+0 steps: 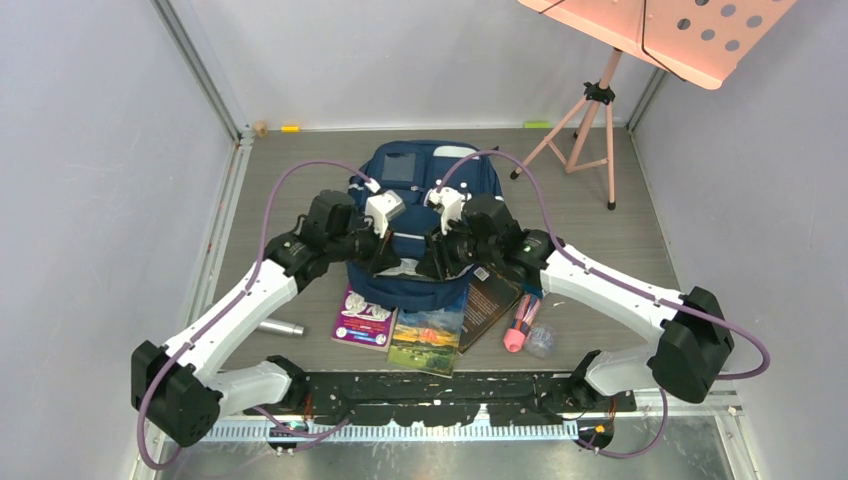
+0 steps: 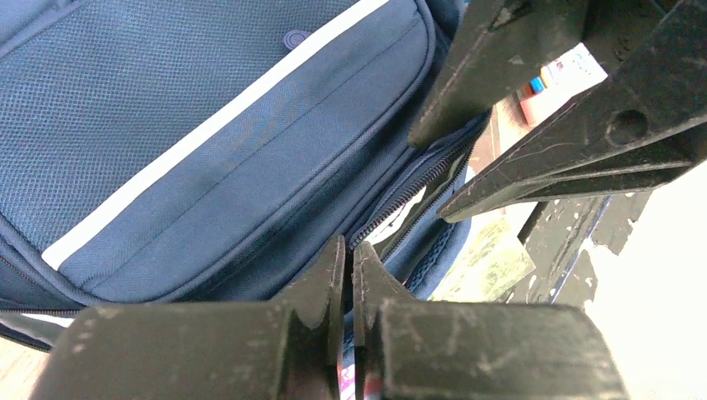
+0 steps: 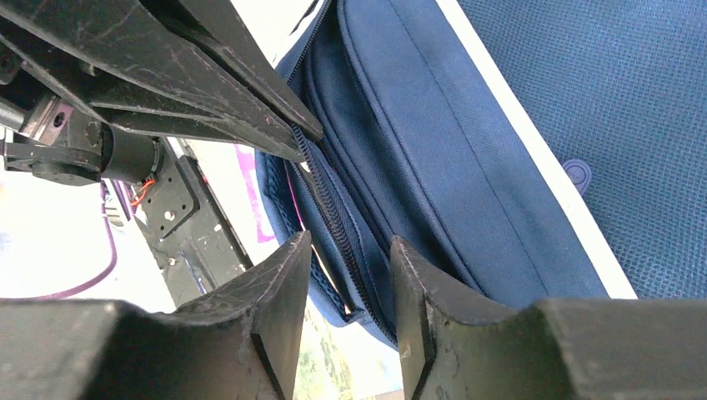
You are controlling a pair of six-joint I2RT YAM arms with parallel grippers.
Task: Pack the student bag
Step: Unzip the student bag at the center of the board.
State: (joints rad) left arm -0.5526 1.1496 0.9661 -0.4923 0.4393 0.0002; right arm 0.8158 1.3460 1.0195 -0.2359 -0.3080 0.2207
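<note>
The navy student bag [image 1: 425, 185] lies flat mid-table, its open zipped mouth facing the arms. My left gripper [image 1: 384, 260] sits at the mouth's left side; in the left wrist view its jaws [image 2: 348, 260] are pressed together on the bag's zipper edge [image 2: 417, 187]. On the right side of the mouth my right gripper [image 1: 437, 263] stands open [image 3: 348, 262], its fingers straddling the zipper edge [image 3: 333, 217] without pinching it. Each wrist view shows the other gripper's fingers [image 2: 500, 67] [image 3: 208, 75] close by. The inside of the bag shows white between the grippers.
Just in front of the bag lie a purple book [image 1: 362, 320], a landscape-cover book [image 1: 430, 340], a dark book [image 1: 492, 300], a pink marker [image 1: 518, 328] and a clear bottle [image 1: 541, 340]. A silver cylinder [image 1: 281, 327] lies at the left. A pink music stand [image 1: 600, 120] stands back right.
</note>
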